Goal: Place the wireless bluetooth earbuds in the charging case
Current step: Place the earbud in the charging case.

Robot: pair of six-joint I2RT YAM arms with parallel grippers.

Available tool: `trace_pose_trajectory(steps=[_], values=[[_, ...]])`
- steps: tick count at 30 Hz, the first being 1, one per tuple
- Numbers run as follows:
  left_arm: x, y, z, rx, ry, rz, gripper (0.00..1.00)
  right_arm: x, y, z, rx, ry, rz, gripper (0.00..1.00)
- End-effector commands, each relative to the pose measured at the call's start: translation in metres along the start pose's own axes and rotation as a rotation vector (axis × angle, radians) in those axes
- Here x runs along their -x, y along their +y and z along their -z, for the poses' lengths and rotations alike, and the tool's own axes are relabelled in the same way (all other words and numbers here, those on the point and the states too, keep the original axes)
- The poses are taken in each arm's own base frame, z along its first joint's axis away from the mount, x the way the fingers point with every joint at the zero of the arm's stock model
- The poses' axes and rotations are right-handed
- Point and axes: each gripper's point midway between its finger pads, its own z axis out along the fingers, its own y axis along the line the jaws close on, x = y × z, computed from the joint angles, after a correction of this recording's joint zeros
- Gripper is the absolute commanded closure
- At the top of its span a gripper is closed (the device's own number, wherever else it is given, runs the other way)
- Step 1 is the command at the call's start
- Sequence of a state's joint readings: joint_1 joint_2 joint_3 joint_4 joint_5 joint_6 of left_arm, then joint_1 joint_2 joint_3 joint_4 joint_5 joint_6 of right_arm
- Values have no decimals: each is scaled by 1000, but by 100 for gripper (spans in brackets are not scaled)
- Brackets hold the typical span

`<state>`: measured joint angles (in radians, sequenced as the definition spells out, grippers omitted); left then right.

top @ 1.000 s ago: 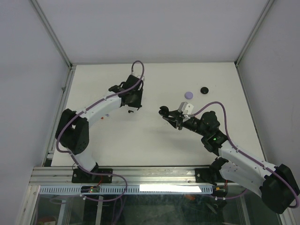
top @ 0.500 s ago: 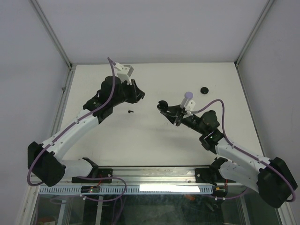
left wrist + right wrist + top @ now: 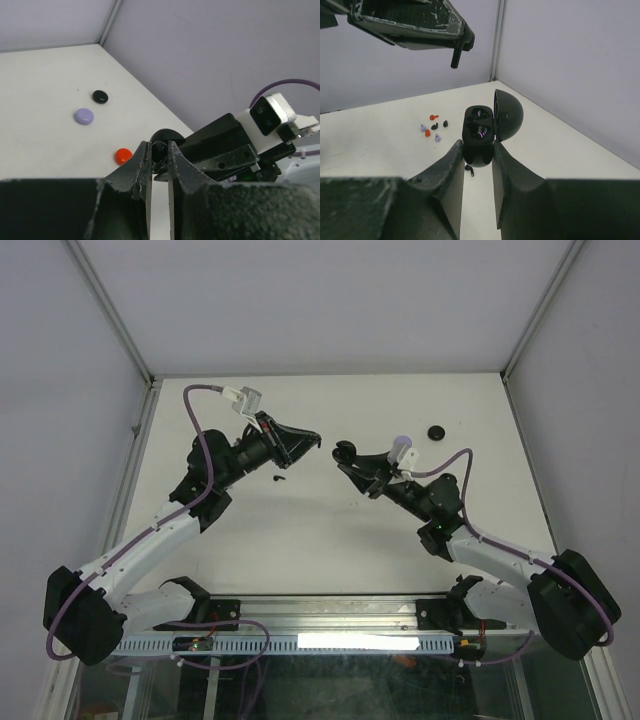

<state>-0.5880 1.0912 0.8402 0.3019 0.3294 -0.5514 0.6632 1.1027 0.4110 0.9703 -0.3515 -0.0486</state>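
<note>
two robot arms meet in mid-air above a white surface [image 3: 300, 550]. right jaws grip an open black charging case [image 3: 480, 132]. left jaws pinch a black earbud [image 3: 159, 149] just beside it. insertion seems under way; next, the stem likely needs lining up with a socket.

The round black charging case [image 3: 479, 131] looks like smooth, glossy plastic, its lid catching a soft sheen; the slim black earbud [image 3: 455, 57] reads as smooth dark plastic too. Dark fingers [image 3: 446, 170] of the right gripper [image 3: 478, 147] and of the left gripper [image 3: 158, 147] are matt, grainy and pale-scuffed at the edges. The white tabletop [image 3: 300, 540] is matt and even, the purple cable [image 3: 287, 81] smooth-sheathed.
</note>
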Motion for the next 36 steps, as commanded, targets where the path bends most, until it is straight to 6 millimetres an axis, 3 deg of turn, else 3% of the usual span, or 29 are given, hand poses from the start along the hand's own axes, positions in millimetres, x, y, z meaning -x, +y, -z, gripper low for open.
trace_pose_trajectory(steps=[1, 16, 27, 36], values=[[32, -46, 4, -198, -129, 2, 100, 50, -5, -8, -15, -202, 35, 100], [10, -56, -5, -295, -145, -28, 100, 51, 1, -13, 25, -212, 5, 100], [-9, -47, -18, -264, -107, -82, 100, 54, 7, -13, 53, -214, 13, 100], [-13, -42, -20, -242, -90, -118, 100, 56, 8, -9, 49, -218, 21, 100]])
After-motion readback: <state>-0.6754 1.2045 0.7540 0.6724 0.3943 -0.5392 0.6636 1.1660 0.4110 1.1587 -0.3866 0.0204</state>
